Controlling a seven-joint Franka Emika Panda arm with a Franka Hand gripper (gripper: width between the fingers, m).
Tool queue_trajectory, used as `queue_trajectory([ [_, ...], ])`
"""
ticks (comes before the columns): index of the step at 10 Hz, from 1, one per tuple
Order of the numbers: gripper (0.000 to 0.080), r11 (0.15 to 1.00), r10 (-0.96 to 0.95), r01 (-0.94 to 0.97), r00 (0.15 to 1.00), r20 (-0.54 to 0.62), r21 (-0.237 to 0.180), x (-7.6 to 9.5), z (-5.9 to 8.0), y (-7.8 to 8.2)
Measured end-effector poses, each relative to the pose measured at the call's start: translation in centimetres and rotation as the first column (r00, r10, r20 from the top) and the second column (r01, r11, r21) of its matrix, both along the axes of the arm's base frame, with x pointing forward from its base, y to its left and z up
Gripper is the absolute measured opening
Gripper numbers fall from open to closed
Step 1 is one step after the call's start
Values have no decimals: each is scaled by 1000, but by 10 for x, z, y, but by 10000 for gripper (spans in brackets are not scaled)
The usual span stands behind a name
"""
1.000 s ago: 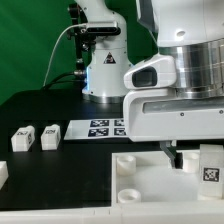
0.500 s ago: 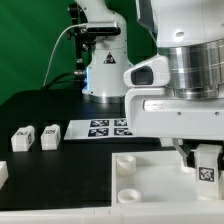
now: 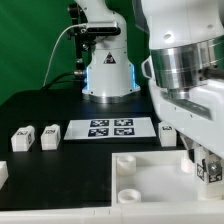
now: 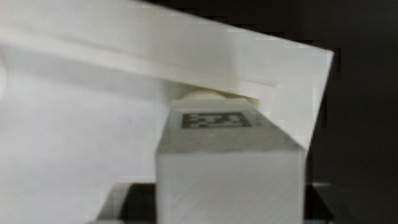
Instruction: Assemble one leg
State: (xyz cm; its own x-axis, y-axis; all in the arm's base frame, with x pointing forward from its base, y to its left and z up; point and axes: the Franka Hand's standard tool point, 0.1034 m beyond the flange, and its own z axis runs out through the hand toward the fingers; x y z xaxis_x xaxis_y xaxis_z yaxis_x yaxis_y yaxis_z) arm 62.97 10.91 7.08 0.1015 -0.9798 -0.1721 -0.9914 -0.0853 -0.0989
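My gripper [image 3: 207,163] is at the exterior view's right, low over the large white panel [image 3: 90,190]. It is shut on a leg [image 3: 210,171], a small white block with a black-and-white marker, held upright at the panel's right end. In the wrist view the leg [image 4: 222,155] fills the middle between my dark fingers [image 4: 135,200], marker face showing, its far end against the white panel [image 4: 89,110]. Two more legs [image 3: 22,139] [image 3: 50,136] stand on the black table at the left.
The marker board [image 3: 112,128] lies behind the panel. The panel has round sockets [image 3: 126,160] [image 3: 128,195] at its corners. Another white block [image 3: 3,172] sits at the left edge. The robot base [image 3: 108,70] stands at the back.
My hand has turned with the leg in it, uncovering the whole marker board. The leg still sits at about the same height against the panel.
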Motion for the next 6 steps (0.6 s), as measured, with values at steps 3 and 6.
queue_trajectory([
  [3,294,978,-206,207,978,-42,30,0,0,2],
  [6,503,990,-139,140,990,-29,27,-1,-1,2],
])
